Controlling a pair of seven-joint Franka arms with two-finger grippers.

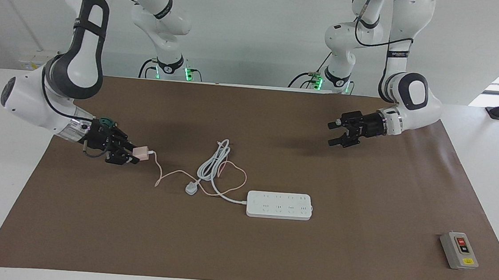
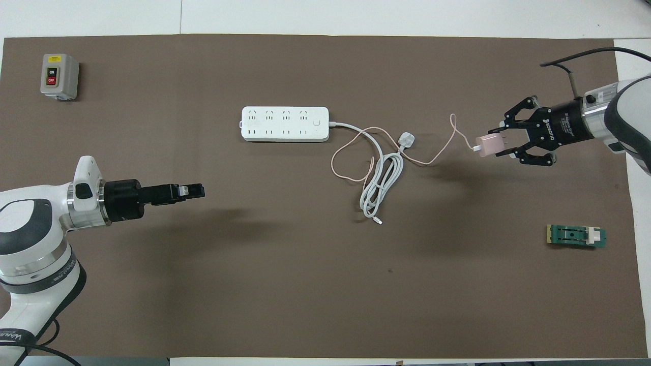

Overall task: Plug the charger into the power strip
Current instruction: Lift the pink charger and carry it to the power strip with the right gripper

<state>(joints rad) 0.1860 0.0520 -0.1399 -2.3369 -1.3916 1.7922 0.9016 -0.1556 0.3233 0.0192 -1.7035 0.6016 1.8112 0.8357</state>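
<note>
The charger (image 1: 141, 151) (image 2: 489, 146) is a small pale-pink cube, and my right gripper (image 1: 135, 154) (image 2: 497, 145) is shut on it, holding it a little above the mat at the right arm's end of the table. Its thin pink cable (image 2: 443, 151) trails down to the mat and loops toward the power strip (image 1: 279, 205) (image 2: 285, 123), a long white strip lying flat at the table's middle. My left gripper (image 1: 333, 134) (image 2: 196, 190) hangs open and empty over bare mat, toward the left arm's end.
A rounded white plug (image 1: 191, 189) (image 2: 407, 138) and its coiled thick white cord (image 1: 213, 160) (image 2: 379, 189) lie beside the strip. A green block (image 2: 576, 236) lies near the right arm. A grey box with red and black buttons (image 1: 459, 250) (image 2: 59, 76) sits at the left arm's end.
</note>
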